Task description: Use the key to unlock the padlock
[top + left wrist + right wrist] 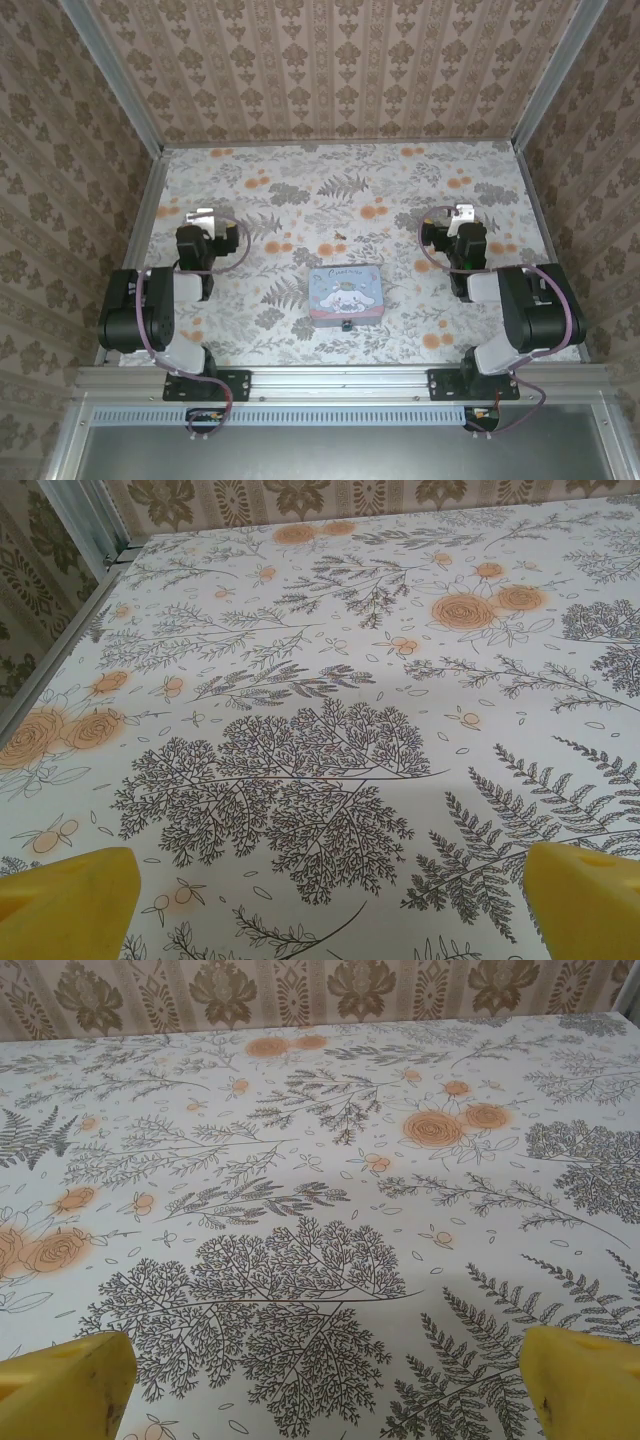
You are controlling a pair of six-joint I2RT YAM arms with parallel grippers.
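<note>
Pastel-blue tin [345, 292] sits centred on the bench [300, 180] in the top view. The dark padlock [347, 325] is at its near edge and the key [340, 236] lies apart beyond its far edge, with left pincer [203, 216] and right pincer [462, 213] hovering either side. Left wrist: yellow fingers [65, 895] spread wide, gripping nothing. Right wrist: fingers [60, 1385] equally wide, empty.

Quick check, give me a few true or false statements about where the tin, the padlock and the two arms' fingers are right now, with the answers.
1. The blue tin sits on the table between the two arms. True.
2. The left gripper is clamped on the tin. False: its yellow fingers stand wide open, holding nothing.
3. The padlock is at the tin's near edge. True.
4. The right gripper is shut. False: it is open, nothing between its fingers.
</note>
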